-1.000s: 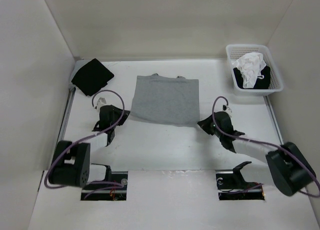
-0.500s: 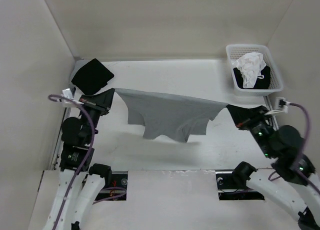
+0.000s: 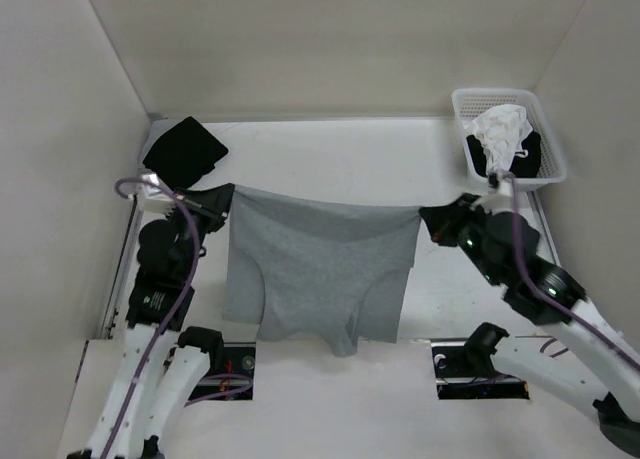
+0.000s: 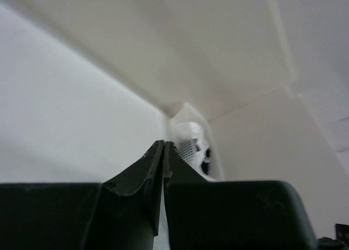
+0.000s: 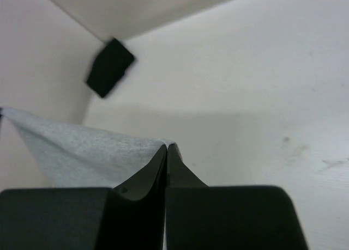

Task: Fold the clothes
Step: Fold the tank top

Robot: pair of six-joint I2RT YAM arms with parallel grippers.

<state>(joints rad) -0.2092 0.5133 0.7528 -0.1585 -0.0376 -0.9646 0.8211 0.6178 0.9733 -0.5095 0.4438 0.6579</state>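
A second ago the grey tank top lay flat at the far middle of the counter, with both arms low at its near corners. Now it is lifted and hangs like a curtain between the two arms, its upper edge stretched almost straight and its lower part falling toward the near edge. The left pincer is closed on the left end of that edge and the right pincer on the right end; the right wrist view shows grey fabric pinched at the tips. I judge that no fold is made yet: the top is only raised, perhaps to be laid down again doubled. The black cloth square lies in the far left corner, near the left pincer but apart from the top. The white basket, holding a white garment and a black garment, stands at the far right just behind the right arm, which could brush it
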